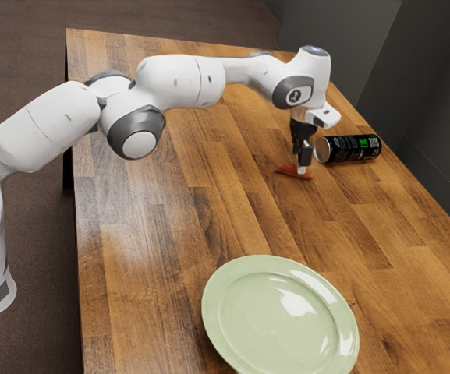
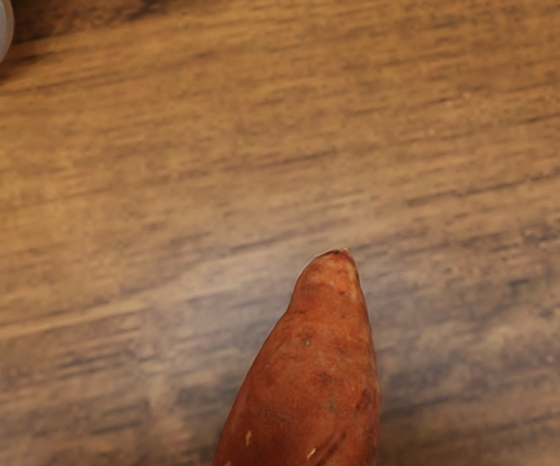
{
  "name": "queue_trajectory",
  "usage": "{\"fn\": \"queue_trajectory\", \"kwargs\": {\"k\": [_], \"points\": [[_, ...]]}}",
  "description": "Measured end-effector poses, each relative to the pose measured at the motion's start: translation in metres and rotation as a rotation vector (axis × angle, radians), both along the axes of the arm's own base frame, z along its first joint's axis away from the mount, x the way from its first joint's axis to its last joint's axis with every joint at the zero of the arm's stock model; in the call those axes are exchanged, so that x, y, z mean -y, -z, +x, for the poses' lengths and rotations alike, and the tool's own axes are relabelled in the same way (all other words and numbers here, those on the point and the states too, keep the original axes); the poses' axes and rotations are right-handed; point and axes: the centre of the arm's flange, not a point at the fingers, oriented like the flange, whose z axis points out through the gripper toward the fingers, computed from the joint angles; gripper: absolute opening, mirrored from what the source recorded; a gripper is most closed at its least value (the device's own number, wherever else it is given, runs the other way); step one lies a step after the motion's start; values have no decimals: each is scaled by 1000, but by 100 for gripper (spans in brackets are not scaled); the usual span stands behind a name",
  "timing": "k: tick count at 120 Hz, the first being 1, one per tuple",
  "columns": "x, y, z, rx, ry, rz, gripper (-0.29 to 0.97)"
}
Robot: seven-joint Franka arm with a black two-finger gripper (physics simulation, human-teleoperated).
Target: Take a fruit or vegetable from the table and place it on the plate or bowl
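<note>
Plain domestic-looking room, perhaps a dining corner. Long table of warm brown wooden planks (image 1: 170, 234). Dark brown carpeted floor (image 1: 22, 47). Bare grey walls (image 1: 341, 39) close behind. Household items on the table: round pale green plate (image 1: 279, 319), black drink can (image 1: 351, 148) on its side, reddish-brown sweet potato (image 2: 309, 388).
</note>
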Motion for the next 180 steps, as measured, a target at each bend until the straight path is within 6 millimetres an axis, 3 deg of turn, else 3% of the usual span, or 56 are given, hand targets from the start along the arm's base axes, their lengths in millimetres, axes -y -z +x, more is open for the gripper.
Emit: {"fn": "queue_trajectory", "kwargs": {"k": [54, 62, 85, 110, 132, 161, 180], "points": [[-3, 26, 1, -39, 93, 6, 67], [-3, 27, 1, -42, 102, 7, 61], [-3, 31, 1, -49, 123, 8, 26], [-4, 30, 0, -48, 137, 14, 15], [-5, 26, -1, -52, 146, 22, 14], [-3, 4, -5, -53, 162, 27, 14], [5, -51, -18, -33, 179, 48, 13]]}}
